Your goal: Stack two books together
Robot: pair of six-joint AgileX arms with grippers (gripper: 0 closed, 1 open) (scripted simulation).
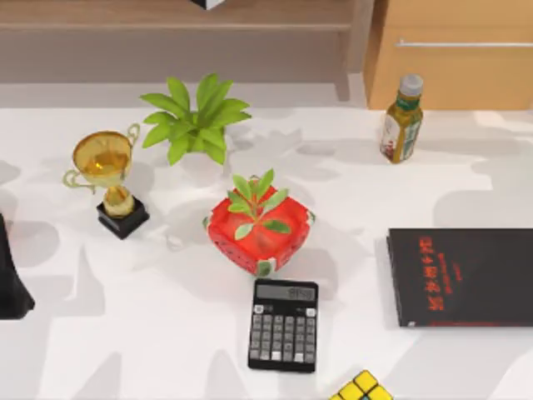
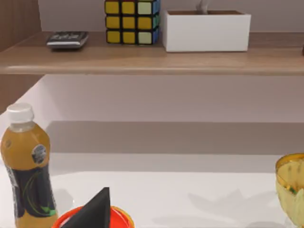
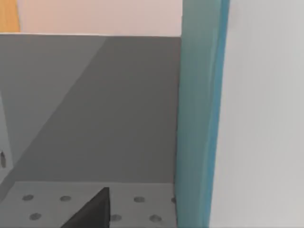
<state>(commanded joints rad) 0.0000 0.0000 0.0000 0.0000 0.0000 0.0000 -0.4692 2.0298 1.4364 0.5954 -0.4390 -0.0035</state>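
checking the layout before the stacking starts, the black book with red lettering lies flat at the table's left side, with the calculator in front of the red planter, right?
Not quite. The black book with red lettering does lie flat, but at the table's right side, not its left. The calculator does sit in front of the red planter. The top view shows this.

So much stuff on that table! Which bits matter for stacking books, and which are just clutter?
For the job:
black book
light blue book

Just lying about:
calculator
trophy
red pot plant
green plant
bottle
puzzle cube
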